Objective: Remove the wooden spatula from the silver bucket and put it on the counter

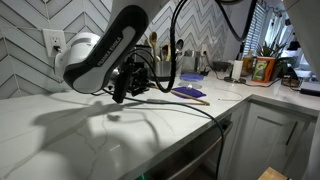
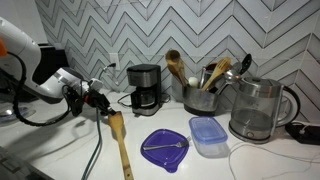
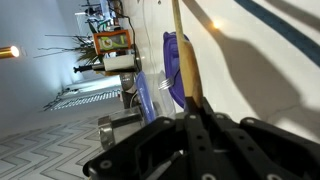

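Observation:
My gripper [image 2: 103,100] is shut on the wide blade end of the wooden spatula [image 2: 121,145]. The spatula's thin handle slants down and away, low over the white marble counter [image 2: 60,150]. I cannot tell whether it touches the counter. In the wrist view the spatula [image 3: 182,55] runs straight out from between my fingers [image 3: 192,112]. The silver bucket [image 2: 200,99] stands at the back wall well to the side of the gripper, with several other utensils in it. In an exterior view my gripper [image 1: 127,85] hangs over the counter [image 1: 70,135].
A black-and-silver coffee maker [image 2: 146,88] stands between the gripper and the bucket. A purple plate [image 2: 165,148] with a spoon, a blue-lidded container [image 2: 208,135] and a glass kettle [image 2: 258,108] sit nearby. Cables trail over the counter's front edge [image 1: 200,125].

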{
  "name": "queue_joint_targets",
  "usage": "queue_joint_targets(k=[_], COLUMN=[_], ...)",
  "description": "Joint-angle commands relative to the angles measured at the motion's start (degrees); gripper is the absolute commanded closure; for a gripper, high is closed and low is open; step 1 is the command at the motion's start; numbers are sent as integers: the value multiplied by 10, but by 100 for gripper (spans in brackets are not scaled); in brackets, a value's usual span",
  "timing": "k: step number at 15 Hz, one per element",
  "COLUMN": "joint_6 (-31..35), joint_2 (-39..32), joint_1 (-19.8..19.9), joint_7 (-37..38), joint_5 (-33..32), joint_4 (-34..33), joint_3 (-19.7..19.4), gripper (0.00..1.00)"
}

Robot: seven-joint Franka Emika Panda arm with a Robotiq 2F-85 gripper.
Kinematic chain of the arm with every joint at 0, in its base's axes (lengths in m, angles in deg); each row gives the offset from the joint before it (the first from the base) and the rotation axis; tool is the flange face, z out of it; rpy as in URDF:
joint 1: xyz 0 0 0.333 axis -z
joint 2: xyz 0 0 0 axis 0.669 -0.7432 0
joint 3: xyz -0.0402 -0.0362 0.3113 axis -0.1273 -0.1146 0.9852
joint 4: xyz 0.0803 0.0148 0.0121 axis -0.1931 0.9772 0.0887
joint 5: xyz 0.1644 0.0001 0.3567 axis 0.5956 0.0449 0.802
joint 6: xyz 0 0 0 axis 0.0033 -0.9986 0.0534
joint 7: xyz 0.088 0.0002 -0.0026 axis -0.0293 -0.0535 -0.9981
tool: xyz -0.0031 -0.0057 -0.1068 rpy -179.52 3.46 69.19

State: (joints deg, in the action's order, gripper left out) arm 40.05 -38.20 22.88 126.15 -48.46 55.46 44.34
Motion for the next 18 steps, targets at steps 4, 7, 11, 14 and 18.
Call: queue_joint_targets(k=[4, 7, 11, 14, 18], joint_6=[10, 18, 52, 92, 131], joint_2=[-14, -13, -9, -7, 9], joint_1=[-9, -6, 4, 15, 27], joint_7=[15, 16, 29, 52, 83], joint_5=[-18, -13, 2, 16, 36], joint_4=[-4, -2, 4, 14, 26], joint_3=[-9, -8, -7, -11, -19], gripper=[48, 24, 0, 0, 0])
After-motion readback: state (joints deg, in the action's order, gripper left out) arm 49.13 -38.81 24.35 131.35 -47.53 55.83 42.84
